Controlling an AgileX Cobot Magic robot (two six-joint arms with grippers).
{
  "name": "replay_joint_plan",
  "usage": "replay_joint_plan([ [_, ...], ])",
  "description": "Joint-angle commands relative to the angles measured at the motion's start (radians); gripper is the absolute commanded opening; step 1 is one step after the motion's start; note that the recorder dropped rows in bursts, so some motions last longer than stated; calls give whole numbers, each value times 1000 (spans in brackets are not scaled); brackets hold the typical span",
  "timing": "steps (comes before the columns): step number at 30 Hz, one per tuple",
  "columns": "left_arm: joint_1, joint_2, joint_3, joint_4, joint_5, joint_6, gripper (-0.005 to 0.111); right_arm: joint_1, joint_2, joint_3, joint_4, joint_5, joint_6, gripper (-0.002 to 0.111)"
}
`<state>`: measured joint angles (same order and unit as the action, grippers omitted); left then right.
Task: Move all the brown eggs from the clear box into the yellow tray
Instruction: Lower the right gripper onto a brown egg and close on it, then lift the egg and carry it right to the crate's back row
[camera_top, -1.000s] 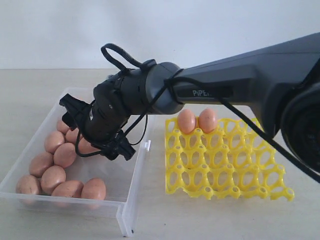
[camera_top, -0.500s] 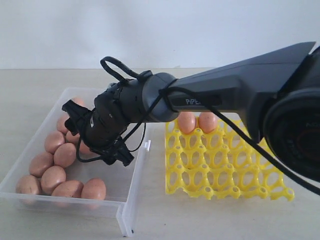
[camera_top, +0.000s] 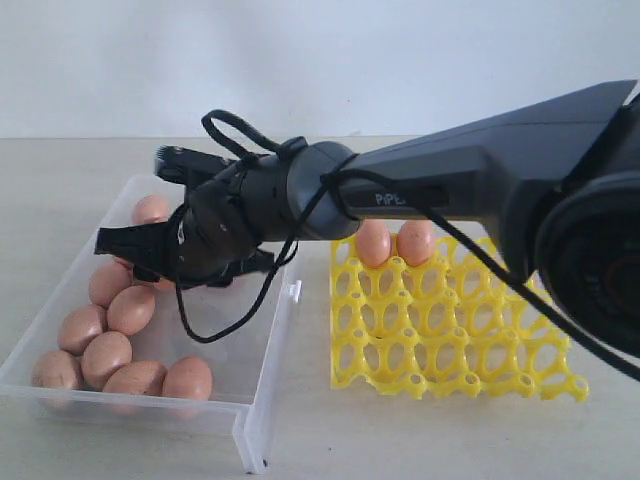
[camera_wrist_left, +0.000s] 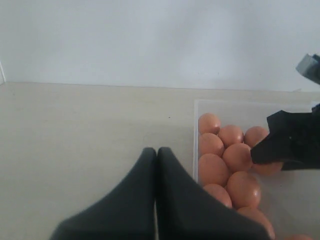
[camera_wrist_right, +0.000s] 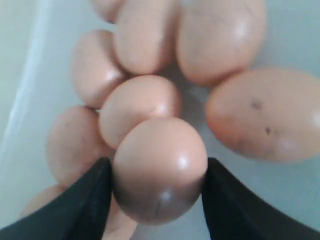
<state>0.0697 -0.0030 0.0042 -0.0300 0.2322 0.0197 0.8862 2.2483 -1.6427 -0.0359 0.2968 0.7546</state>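
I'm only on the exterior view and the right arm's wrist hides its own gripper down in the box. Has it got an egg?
Observer: Yes. The right wrist view shows the right gripper closed on one egg, touching it on both sides.
Operator: I can't see the left gripper at all. Where is it?
Observer: The left gripper is shut and sits outside the box, with only table ahead of it.
Operator: Any marks on the eggs near the held one?
Observer: The neighbouring egg has a few dark specks. Whether it touches the held one, I cannot tell.
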Motion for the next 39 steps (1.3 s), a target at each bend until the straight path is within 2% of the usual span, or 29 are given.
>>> replay_joint_plan([
  [1,1,3,-4,-5,0,1,-4,3,-90,-4,-17,-4,-461,27],
  [9,1,3,-4,-5,0,1,-4,10,-158,-4,-17,28,-741,27],
  [15,1,3,-4,-5,0,1,-4,19,-218,13,-64,20,-762,27],
  [20,1,3,-4,-5,0,1,-4,5,-290,129,-119,-6,-762,27],
  [24,1,3,-4,-5,0,1,-4,-64,-371,244,-120,-45,-741,27],
  [32,1,3,-4,-5,0,1,-4,-287,-521,470,-158,-84,-713,27],
  [39,1,3,-4,-5,0,1,-4,-466,-645,688,-157,-206,-692,27],
])
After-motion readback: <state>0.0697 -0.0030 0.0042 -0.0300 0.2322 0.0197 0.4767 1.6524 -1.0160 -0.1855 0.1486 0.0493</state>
